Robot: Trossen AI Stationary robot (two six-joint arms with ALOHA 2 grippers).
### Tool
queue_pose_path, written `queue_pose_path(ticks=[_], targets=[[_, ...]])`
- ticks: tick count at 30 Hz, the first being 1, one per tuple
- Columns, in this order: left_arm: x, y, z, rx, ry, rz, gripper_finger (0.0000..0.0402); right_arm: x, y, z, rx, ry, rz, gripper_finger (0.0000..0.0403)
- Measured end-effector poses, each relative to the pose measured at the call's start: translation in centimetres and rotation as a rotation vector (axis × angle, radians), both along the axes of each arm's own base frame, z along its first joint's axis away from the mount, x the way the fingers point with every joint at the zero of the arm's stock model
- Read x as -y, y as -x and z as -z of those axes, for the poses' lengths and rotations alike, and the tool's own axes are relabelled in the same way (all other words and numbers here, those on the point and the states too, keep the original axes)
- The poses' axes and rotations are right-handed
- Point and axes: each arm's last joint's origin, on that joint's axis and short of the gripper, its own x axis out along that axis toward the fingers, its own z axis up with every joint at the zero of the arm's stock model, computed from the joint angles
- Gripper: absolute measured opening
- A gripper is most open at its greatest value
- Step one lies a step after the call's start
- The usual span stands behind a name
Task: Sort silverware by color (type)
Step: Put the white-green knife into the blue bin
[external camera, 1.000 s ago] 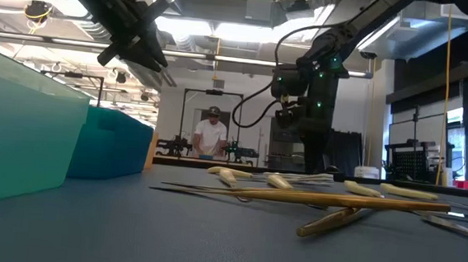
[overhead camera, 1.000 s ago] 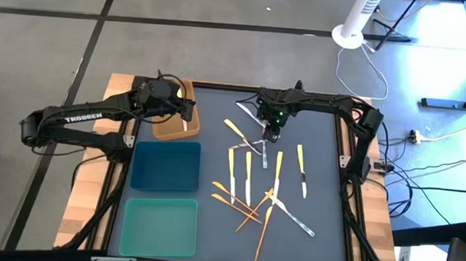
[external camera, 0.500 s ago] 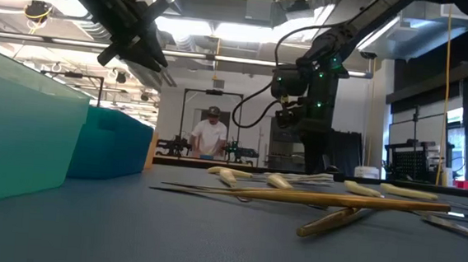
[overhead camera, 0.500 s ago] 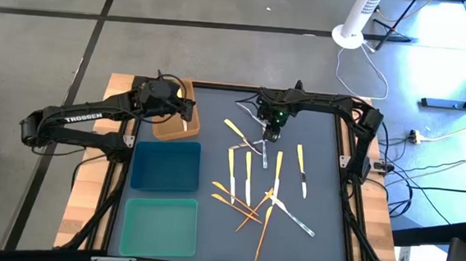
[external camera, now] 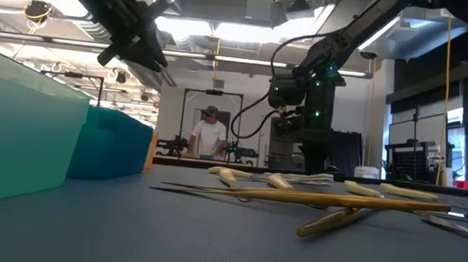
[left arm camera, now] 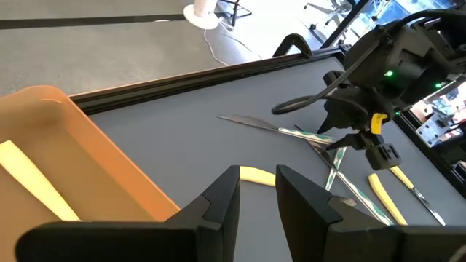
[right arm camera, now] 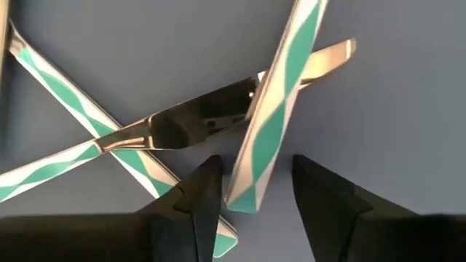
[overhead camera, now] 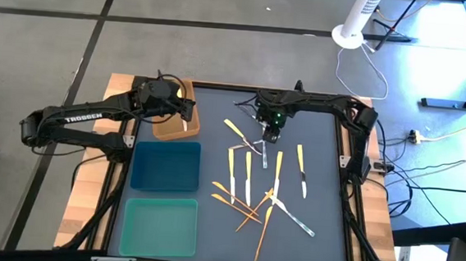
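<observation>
a teal-striped utensil (right arm camera: 273, 109) lies crossed in the cluster at the mat's far middle, the right gripper (overhead camera: 271, 133) poised open astride its handle end, holding nothing; the left gripper (overhead camera: 186, 115), part-open and empty, hovers over the brown tray (overhead camera: 167, 128); next, i judge, lower and pinch.

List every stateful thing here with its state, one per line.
Left gripper: open, empty, above the brown tray.
Right gripper: open, straddling a teal-striped utensil.
Brown tray: holds a yellow-handled utensil.
Blue tray: empty.
Teal tray: empty.
</observation>
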Motion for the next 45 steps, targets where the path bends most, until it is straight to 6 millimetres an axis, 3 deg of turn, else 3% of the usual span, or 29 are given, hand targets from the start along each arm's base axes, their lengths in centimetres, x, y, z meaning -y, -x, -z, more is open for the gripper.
queue_pose_path(ticks=[9,19,30,38,45], targets=[[0.0,0.0,0.0,0.0,0.0,0.0,0.0084,0.1,-0.2,0.6,-0.005,-0.009,-0.01,0.0156],[0.0,0.0,0.0,0.0,0.0,0.0,0.0084,0.1,-0.2,0.7,-0.005,-0.008,-0.008,0.009],[0.0,0.0,0.0,0.0,0.0,-0.001,0.0084,0.1,-0.2,0.8,-0.006,-0.009,-0.007,0.0044],[0.0,0.0,0.0,0.001,0.002,-0.002,0.0084,0.1,-0.2,0.8,-0.006,-0.008,-0.007,0.0037],[0.0,0.0,0.0,0.003,0.003,-0.003,0.0084,0.0,0.0,-0.5,0.025,0.02,-0.006,0.0036]])
